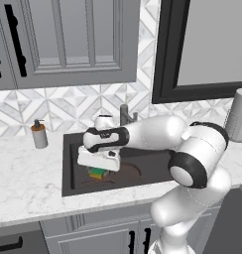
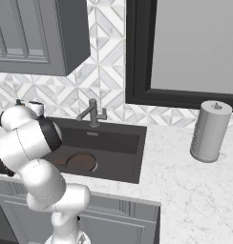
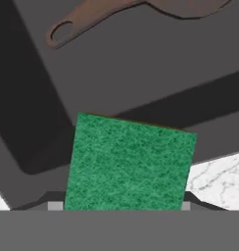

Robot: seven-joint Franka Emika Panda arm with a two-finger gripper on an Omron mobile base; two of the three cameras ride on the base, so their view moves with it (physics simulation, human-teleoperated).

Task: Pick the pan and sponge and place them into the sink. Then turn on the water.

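Sponge held over the sink, pan already in.

From the left: the gripper stands half-closed on the sponge above the sink; the pan lies at its three o'clock. Next, I judge: lower further, let go, then lift to the faucet at twelve o'clock.

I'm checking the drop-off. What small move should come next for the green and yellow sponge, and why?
Probably lower the end effector further. It holds the small green-and-yellow rectangular sponge over the deep matte black sink, and the round dark brown pan already lies inside.
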